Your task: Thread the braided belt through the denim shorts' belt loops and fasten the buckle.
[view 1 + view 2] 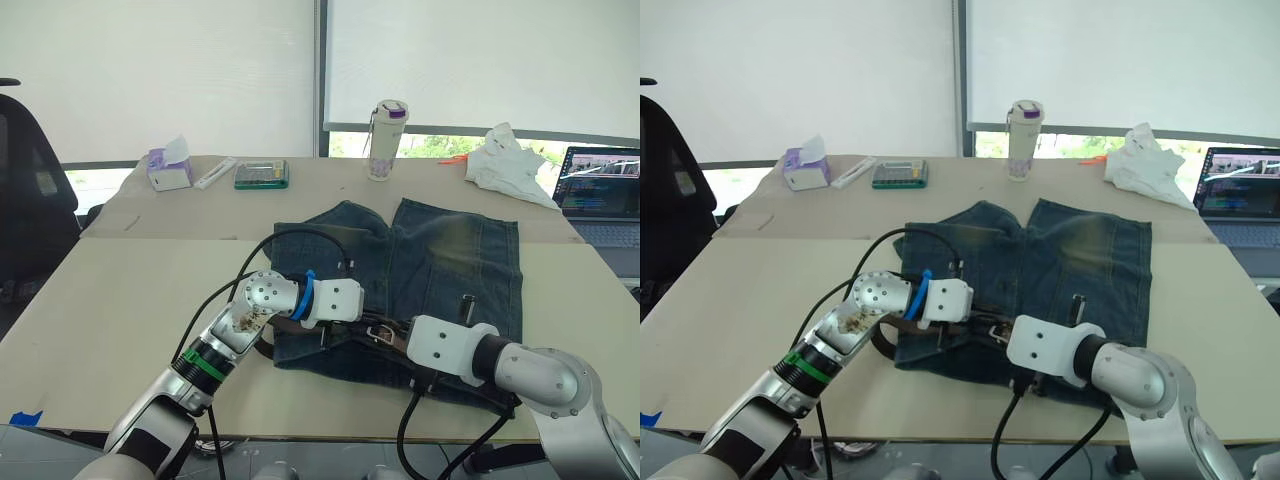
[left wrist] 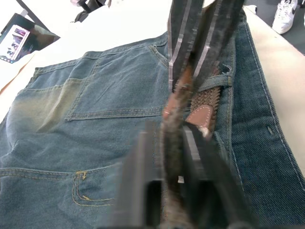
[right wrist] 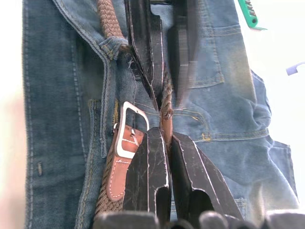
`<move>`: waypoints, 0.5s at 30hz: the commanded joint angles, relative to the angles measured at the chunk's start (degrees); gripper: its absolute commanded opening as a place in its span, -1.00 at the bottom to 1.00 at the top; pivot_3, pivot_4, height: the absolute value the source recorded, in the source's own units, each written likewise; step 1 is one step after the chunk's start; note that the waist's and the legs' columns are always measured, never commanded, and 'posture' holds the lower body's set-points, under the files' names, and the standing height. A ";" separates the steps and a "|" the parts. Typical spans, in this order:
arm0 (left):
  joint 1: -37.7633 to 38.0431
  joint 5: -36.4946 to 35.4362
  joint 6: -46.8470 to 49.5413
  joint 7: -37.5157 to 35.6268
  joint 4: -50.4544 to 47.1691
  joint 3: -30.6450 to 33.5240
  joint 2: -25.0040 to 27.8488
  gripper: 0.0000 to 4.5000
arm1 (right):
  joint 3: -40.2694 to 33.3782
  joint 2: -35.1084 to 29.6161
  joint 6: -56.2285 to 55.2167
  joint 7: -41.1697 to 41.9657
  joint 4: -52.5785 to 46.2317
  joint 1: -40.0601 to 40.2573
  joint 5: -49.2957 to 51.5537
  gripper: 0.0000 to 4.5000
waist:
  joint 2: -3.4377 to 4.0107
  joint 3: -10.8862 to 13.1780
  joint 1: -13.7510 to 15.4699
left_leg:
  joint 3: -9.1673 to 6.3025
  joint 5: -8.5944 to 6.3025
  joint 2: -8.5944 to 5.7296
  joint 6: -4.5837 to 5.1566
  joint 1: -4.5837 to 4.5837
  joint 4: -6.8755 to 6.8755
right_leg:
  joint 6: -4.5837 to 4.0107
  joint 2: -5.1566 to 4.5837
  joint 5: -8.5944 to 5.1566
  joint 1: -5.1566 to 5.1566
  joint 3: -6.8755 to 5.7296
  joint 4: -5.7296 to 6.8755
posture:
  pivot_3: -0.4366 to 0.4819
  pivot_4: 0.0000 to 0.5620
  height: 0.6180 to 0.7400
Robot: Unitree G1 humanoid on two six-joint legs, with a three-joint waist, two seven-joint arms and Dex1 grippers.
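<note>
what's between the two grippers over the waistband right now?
A short stretch of the braided belt, pinched at both ends by the left gripper and right gripper. The buckle lies just beside it on the denim shorts. Right wrist view shows it.

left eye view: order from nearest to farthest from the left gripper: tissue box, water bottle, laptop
From the left gripper at the denim shorts' waistband:
1. Water bottle, far table edge, centre.
2. Tissue box, far left.
3. Laptop, far right.
</note>
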 commanded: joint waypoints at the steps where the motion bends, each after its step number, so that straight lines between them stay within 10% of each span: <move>1: -0.21 0.06 0.10 0.34 -0.20 2.48 -0.12 -0.99 | -0.57 -0.43 -0.04 -0.62 -3.32 -1.15 1.43 -1.00 | 0.00 0.00 0.00 | 0.00 0.00 0.00 0.00 0.00 0.00 | 0.00 0.00 0.00 0.00 0.00 0.01 | -0.05 -0.47 1.00; 4: 0.14 -0.13 0.51 0.45 0.56 3.08 -0.03 -0.99 | -1.54 0.92 3.11 -1.26 -3.59 -1.23 3.16 -1.00 | 0.01 0.00 -0.02 | 0.00 0.00 0.00 0.00 0.01 0.00 | 0.00 0.00 0.00 0.00 0.00 0.03 | -0.05 -0.47 1.00; 11: 2.10 0.51 0.78 1.07 3.80 5.70 2.81 -1.00 | -1.54 4.99 11.21 -6.41 -1.87 3.41 6.28 0.09 | 0.03 -0.02 -0.23 | -0.04 0.00 0.03 0.00 0.08 0.02 | -0.01 0.06 0.00 0.02 0.03 0.14 | -0.05 -0.47 1.00; 15: 4.96 2.47 -1.20 2.49 4.28 5.95 3.79 -1.00 | 3.64 7.43 11.43 -12.15 2.69 2.53 4.50 0.09 | 0.06 -0.04 -0.66 | -0.03 0.00 0.04 0.00 0.14 0.00 | -0.01 0.09 0.00 0.01 0.06 0.17 | -0.05 -0.47 1.00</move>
